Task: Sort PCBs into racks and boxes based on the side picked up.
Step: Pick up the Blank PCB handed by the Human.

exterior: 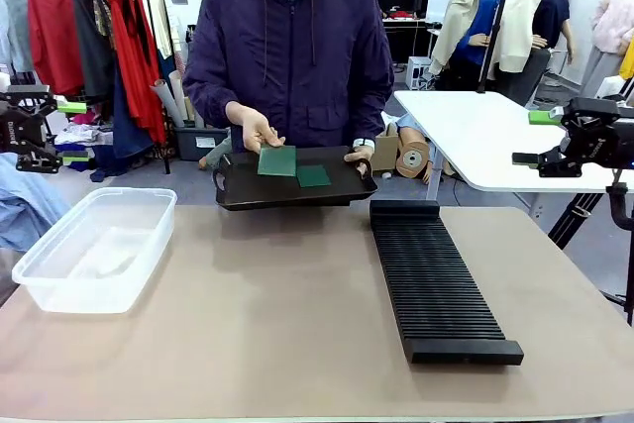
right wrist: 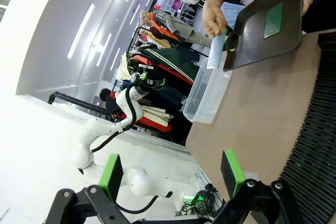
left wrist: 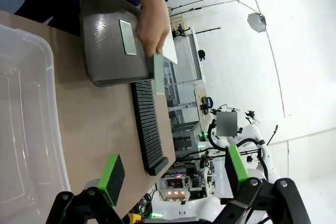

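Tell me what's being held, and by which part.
The left end effector and right end effector hold nothing. A hand pinches a PCB by one edge; the other hand grips the tray's rim.

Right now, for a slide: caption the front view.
Person holds a PCB over a black tray; clear tub left, slotted rack right.

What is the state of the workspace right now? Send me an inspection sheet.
Surface: tan table, bare between tub and rack.
Job's things: clear tub on the robot's left, looks empty; black rack on the right, slots empty; one PCB in the person's hand; second PCB flat on the black tray that the person holds.
Clutter: nothing seen.
Grippers: left gripper open; right gripper open; both above the table's sides.
Cables: nothing seen.
Surroundings: clothes rail behind left, white table behind right.
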Robot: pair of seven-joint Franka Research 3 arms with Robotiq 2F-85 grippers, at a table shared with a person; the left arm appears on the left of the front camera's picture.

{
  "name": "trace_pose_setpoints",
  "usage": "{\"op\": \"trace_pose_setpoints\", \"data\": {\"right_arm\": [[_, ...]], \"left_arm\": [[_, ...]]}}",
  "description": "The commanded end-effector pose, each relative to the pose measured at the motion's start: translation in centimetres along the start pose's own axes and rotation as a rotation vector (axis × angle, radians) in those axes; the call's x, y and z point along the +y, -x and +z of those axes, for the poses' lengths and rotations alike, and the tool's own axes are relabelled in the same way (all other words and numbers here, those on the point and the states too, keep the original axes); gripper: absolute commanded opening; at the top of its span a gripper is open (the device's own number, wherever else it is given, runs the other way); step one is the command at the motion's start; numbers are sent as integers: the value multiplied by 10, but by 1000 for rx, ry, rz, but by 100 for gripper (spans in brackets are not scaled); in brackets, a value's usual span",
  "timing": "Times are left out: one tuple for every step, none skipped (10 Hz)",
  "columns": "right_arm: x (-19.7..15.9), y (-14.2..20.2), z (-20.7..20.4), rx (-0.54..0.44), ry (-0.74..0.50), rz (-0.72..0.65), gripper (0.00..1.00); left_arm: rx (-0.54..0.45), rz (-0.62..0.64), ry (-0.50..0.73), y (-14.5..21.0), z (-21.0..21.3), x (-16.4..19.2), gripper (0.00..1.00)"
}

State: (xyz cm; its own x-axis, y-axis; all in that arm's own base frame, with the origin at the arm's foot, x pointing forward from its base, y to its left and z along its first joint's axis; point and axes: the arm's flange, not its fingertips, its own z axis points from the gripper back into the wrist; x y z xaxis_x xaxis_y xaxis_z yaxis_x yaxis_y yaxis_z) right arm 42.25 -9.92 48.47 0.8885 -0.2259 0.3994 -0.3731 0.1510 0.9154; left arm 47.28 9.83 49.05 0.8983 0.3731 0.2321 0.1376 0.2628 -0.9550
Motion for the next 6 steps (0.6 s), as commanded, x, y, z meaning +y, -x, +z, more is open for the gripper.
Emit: {"op": "trace_pose_setpoints", "data": {"right_arm": [[2,0,1,0,-7,2,100],[2,0,1,0,-7,2,100],[2,0,1,0,-7,2,100],[2,0,1,0,-7,2,100],[2,0,1,0,-7,2,100],[2,0,1,0,-7,2,100]], "left_arm": [[11,-3,3,0,2,-1,100],[11,-3,3,0,2,-1,100],[11,-3,3,0,2,-1,100],[11,-3,3,0,2,-1,100],[11,-3,3,0,2,-1,100],[11,-3,3,0,2,-1,100]]}}
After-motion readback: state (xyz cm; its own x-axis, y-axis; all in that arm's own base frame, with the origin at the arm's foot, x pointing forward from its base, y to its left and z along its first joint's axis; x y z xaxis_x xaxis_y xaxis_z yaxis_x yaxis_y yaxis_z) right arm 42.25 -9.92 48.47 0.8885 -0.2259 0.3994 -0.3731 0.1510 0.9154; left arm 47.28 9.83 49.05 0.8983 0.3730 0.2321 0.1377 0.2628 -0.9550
